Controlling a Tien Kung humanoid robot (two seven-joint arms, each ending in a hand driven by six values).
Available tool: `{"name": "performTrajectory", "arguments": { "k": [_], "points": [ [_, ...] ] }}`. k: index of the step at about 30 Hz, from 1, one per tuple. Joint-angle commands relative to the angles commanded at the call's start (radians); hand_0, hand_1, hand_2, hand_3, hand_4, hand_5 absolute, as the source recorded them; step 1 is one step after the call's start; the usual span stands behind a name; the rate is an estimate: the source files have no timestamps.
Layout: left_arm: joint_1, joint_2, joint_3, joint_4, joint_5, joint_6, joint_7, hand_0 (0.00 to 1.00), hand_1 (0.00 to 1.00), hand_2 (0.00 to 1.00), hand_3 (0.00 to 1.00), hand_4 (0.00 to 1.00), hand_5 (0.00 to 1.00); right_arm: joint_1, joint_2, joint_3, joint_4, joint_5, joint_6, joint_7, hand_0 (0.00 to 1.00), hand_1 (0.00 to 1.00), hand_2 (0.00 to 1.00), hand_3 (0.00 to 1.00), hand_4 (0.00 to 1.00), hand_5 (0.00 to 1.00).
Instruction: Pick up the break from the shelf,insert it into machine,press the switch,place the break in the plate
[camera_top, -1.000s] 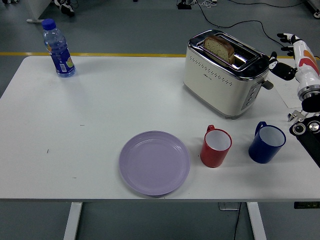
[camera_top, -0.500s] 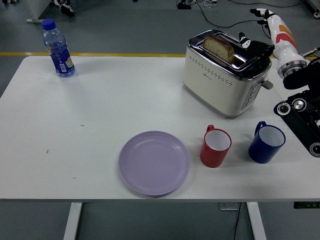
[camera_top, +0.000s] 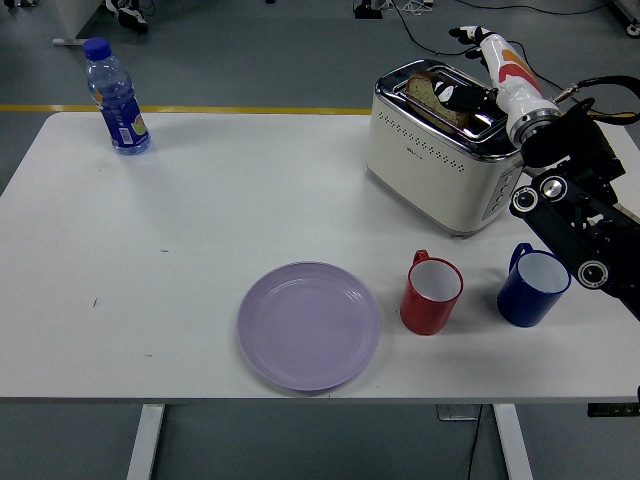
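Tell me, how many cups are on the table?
2. The red cup stands just right of the purple plate. The blue cup stands further right, partly under the robot's right arm. No others show.

Bright, even overhead light fills the scene. Around the toaster (camera_top: 447, 150), shadows on the white table (camera_top: 200, 230) are soft and short. The toaster's chrome top carries sharp glare. Focus is crisp throughout, with mild bending toward the frame edges.
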Motion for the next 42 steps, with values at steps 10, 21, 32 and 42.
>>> {"name": "performTrajectory", "arguments": {
  "k": [10,21,32,42],
  "points": [
    [0.001,0.001,-0.001,0.0,0.004,-0.001,0.002,0.682,0.692,0.677,0.561,0.292,0.835,0.053,0.057,-0.012,-0.106,-0.063,0.025,-0.024,0.838,0.809,0.856,0.851,0.707,0.264],
    [-0.008,0.003,-0.002,0.0,0.002,0.0,0.002,0.683,0.692,0.677,0.562,0.292,0.835,0.113,0.112,-0.04,-0.224,-0.101,0.032,-0.024,0.794,0.762,0.789,0.829,0.71,0.263],
    [-0.017,0.004,-0.003,0.0,-0.001,0.002,0.004,0.683,0.692,0.677,0.562,0.292,0.833,0.183,0.17,-0.075,-0.38,-0.13,0.038,-0.034,0.692,0.675,0.693,0.78,0.704,0.25],
    [-0.021,0.006,-0.006,0.0,0.001,0.003,0.006,0.681,0.692,0.678,0.562,0.294,0.836,0.221,0.17,-0.101,-0.473,-0.146,0.046,-0.049,0.536,0.557,0.589,0.716,0.693,0.228]
  ]
}}
